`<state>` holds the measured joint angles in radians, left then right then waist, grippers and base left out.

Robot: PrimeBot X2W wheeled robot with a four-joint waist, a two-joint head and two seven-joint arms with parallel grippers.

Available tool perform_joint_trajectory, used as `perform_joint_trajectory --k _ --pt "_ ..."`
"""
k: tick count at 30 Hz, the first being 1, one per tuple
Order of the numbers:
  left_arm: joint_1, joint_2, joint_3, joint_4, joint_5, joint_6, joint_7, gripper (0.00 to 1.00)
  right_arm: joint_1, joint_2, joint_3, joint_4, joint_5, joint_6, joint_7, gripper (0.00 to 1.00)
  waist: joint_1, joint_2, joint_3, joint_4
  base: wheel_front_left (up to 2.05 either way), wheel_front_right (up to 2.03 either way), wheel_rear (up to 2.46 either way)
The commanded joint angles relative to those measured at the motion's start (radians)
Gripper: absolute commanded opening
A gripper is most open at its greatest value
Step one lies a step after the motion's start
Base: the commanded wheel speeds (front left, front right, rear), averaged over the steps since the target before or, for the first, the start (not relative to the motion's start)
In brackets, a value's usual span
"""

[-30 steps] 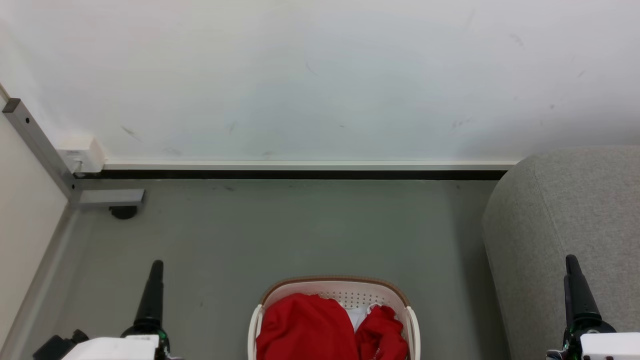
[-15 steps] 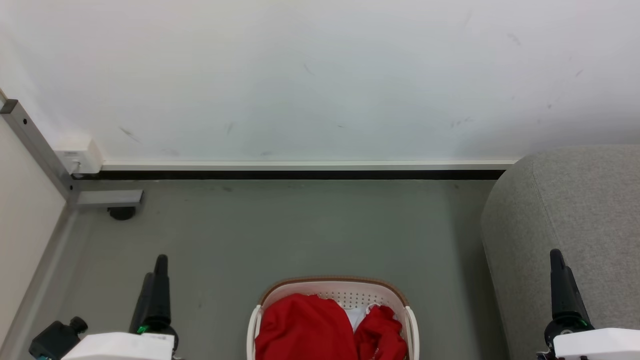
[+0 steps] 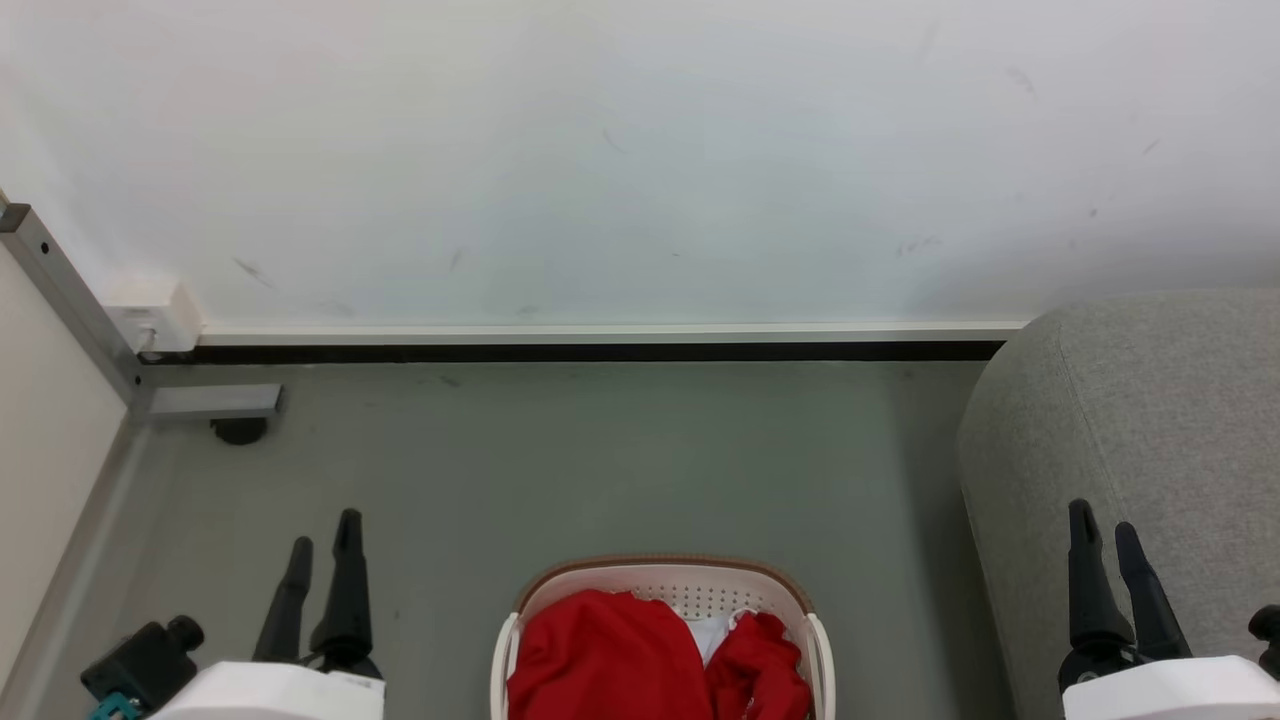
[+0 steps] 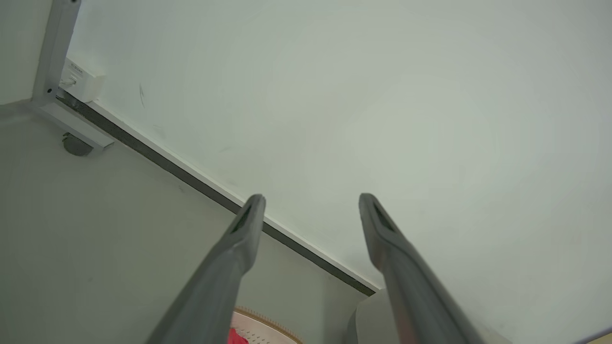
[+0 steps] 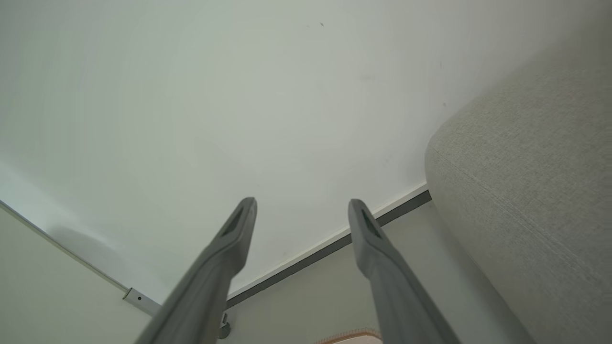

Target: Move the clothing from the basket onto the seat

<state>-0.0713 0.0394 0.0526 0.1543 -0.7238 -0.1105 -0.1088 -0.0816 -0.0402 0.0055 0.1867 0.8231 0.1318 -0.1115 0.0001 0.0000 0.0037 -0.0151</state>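
Red clothing (image 3: 610,655) lies crumpled inside the basket (image 3: 660,566), with a little white fabric showing between two red folds. Basket: white, perforated wall, brown rim, upright, bottom centre of the head view. Light grey fabric sofa (image 3: 1150,420), rounded edge, stands to the basket's right, apart from it.

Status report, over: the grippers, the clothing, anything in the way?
Left gripper open, empty. Right gripper open, empty. Clothing in basket, untouched. Nothing seen in the way to the seat.

Grey floor (image 3: 560,470) meets scuffed white wall (image 3: 600,150); metal frame (image 3: 62,292) beside, perhaps, a socket box (image 3: 152,314).
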Motion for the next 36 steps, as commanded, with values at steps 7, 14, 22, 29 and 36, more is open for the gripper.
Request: perform_joint_trajectory --k 7,14,22,29,36 --pt "0.005 0.012 -0.023 -0.007 0.177 0.019 -0.029 1.00 -0.026 -0.011 0.003 0.012 -0.164 -0.001 -0.027 1.00 -0.0001 0.0000 -0.002 -0.001 0.00 0.00 0.00" --pt "0.012 0.014 -0.040 0.002 0.275 0.037 -0.048 1.00 -0.028 -0.012 0.019 0.034 -0.276 -0.001 -0.046 1.00 -0.0001 0.0000 -0.004 -0.003 0.00 0.00 0.00" --pt "0.012 0.024 -0.056 0.004 0.356 0.051 -0.069 1.00 -0.032 -0.012 0.030 0.058 -0.357 -0.001 -0.066 1.00 -0.0001 0.0000 -0.005 -0.005 0.00 0.00 0.00" --pt "0.009 0.028 -0.065 0.002 0.417 0.057 -0.085 1.00 -0.038 -0.013 0.039 0.066 -0.412 -0.001 -0.082 1.00 -0.0001 0.0000 -0.003 -0.007 0.00 0.00 0.00" --pt "0.010 0.029 -0.072 0.002 0.477 0.059 -0.099 1.00 -0.038 -0.013 0.047 0.066 -0.462 -0.002 -0.096 1.00 -0.0001 0.0000 -0.003 -0.008 0.00 0.00 0.00"
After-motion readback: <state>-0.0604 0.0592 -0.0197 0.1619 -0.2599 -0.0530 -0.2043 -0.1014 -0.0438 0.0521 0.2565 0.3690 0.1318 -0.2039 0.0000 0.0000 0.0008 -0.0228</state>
